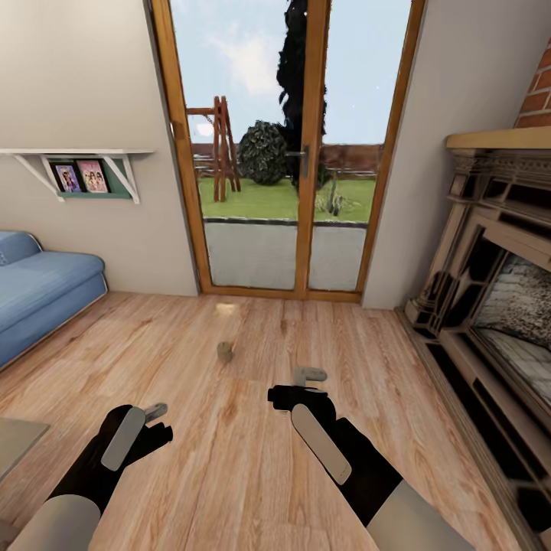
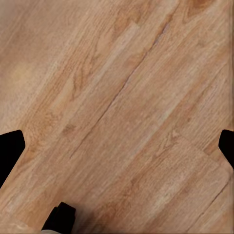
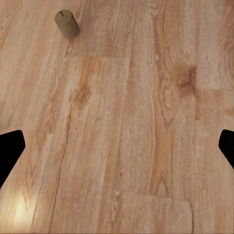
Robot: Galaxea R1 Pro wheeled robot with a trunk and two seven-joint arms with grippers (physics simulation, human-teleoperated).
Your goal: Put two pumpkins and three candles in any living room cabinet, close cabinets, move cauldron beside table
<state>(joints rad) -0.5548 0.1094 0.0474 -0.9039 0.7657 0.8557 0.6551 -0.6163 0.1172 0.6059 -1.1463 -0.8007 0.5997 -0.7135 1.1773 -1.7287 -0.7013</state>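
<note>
The brown candle (image 1: 225, 351) is standing upright on the plank floor (image 1: 229, 459), in open space ahead of the robot and short of the glass doors (image 1: 283, 145). It is lying between the two arms in the head view, nearer the right tool (image 1: 310, 376) than the left tool (image 1: 155, 412), and touching neither. In the right wrist view the candle (image 3: 67, 24) is appearing well ahead of the fingers (image 3: 9, 148), with bare floor (image 3: 126, 136) between.

Tool state: the right tool is spread wide, its dark fingertips sitting at opposite edges of its wrist view with nothing between them. The left tool is likewise spread over bare boards (image 2: 117, 107), holding nothing.

Handling judgement: the candle is looking like a short, stiff cylinder, probably light and smooth-sided, so it is likely to slip or topple if nudged off-centre. The recommended hold is across the round side wall at mid-height, fingers squared to the axis, closing gently so the body is not being pushed along the floor.

Containers: no cabinet or drawer is appearing here. The fireplace (image 1: 490, 291) is standing along the right, the blue sofa (image 1: 38, 283) along the left, with a wall shelf (image 1: 80, 164) carrying framed pictures above the sofa. The candle is therefore not yet stowed; carrying it to a cabinet is remaining to be done.
</note>
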